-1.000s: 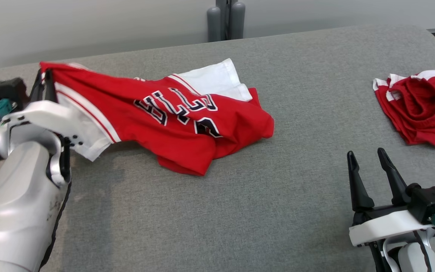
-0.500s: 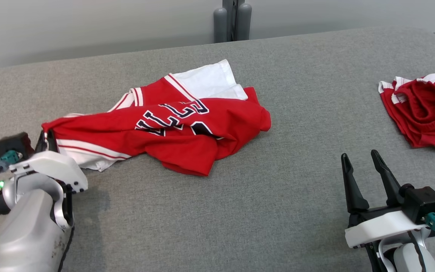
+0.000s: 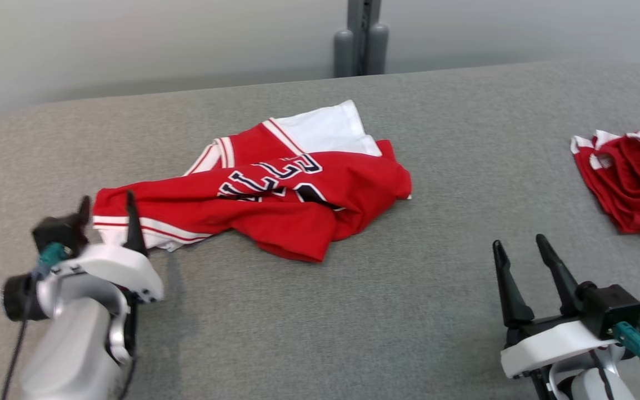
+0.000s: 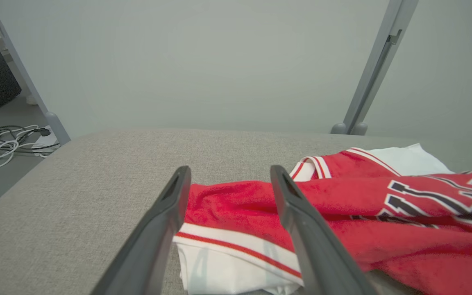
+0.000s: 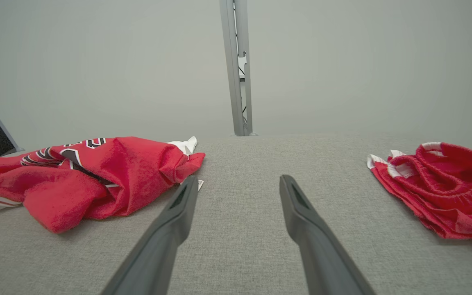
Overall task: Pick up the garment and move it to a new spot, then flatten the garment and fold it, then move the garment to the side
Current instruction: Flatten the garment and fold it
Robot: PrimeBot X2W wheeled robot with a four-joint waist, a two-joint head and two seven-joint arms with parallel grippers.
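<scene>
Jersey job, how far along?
Done: jersey moved; left gripper has just let go, open at its hem. In hand: nothing; right gripper open, idle. To do: jersey lies bunched on the table, so flatten, fold, move aside.

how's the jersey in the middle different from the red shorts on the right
The jersey bears dark, white-edged lettering; the shorts show none. The jersey shows a broad white panel and striped trim; the shorts show only small white edges. The jersey lies bunched and drawn out mid-table; the shorts sit in a compact heap at the right, a gathered opening facing up. Both are red and lie crumpled on the grey table.
</scene>
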